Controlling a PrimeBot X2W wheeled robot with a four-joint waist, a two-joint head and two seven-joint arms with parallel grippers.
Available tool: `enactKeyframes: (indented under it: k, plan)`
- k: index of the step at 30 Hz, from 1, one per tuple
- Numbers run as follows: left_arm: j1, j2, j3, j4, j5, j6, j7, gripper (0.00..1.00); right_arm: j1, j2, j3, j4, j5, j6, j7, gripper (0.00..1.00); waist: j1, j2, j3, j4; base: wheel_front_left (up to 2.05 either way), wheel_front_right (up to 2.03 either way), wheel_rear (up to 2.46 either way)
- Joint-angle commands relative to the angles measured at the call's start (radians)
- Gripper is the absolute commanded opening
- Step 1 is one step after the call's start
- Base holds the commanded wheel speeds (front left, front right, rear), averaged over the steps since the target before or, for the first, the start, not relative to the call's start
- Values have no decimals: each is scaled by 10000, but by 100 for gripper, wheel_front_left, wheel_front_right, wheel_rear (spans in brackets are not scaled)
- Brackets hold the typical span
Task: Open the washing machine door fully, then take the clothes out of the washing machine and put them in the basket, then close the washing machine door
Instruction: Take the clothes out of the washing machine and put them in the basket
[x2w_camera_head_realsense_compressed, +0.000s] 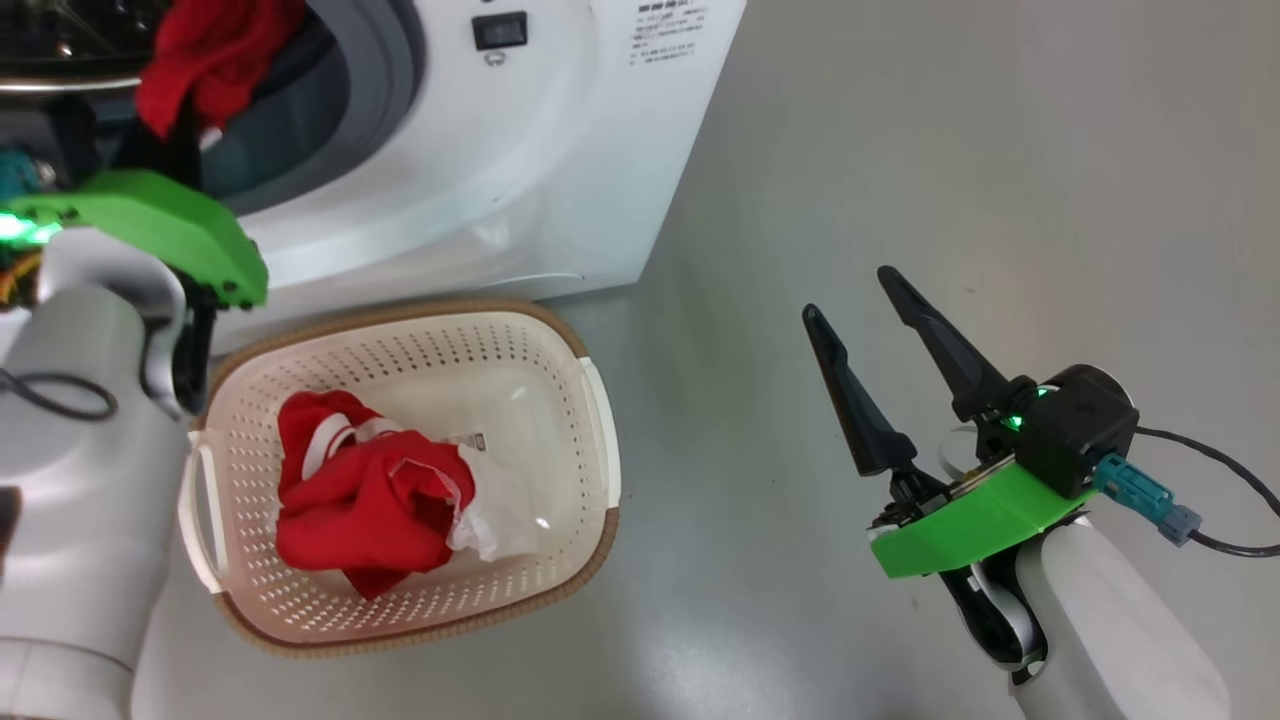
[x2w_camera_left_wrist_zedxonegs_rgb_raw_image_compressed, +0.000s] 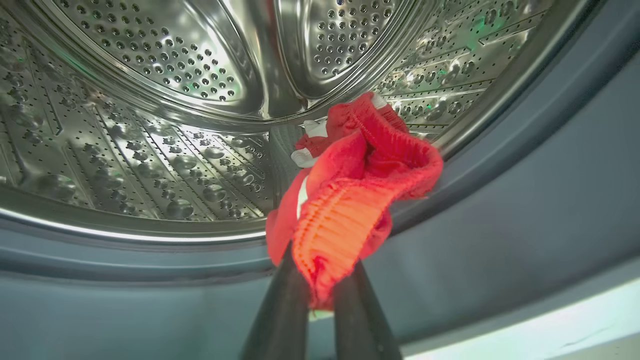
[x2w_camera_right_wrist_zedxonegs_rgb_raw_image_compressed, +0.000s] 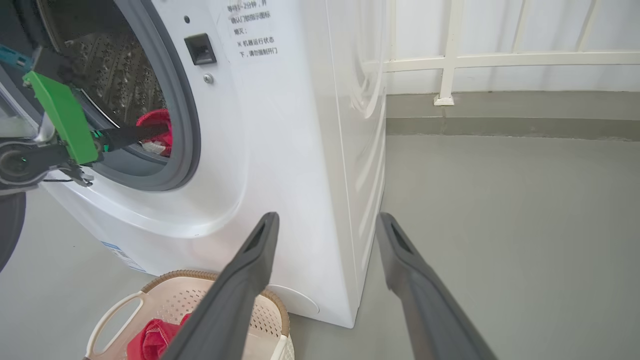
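The left gripper is in the mouth of the washing machine, its two dark fingers pinched tight on a red garment. The cloth bunches up just beyond the fingertips, lying against the grey rubber ring at the lip of the steel drum. Below that arm's wrist and close beside it, the basket stands on the floor with more red clothes inside, white trim showing. The right gripper hovers well apart from the basket, over the grey floor, fingers spread wide and holding nothing — the machine's white front corner lies ahead of its fingertips.
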Motion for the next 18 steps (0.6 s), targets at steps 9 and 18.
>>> enactKeyframes:
  k: [9, 18]
  plan:
    - [1358, 170, 915, -1884, 130, -212, -440, 0, 403, 53, -146, -141, 74, 33, -63, 100, 0, -1, -815, 459, 0, 0, 0]
    - [3224, -50, 1990, -4329, 857, -160, -444, 0, 649, 84, -117, -16, 134, 33, -63, 100, 0, -1, -1459, 592, 0, 0, 0]
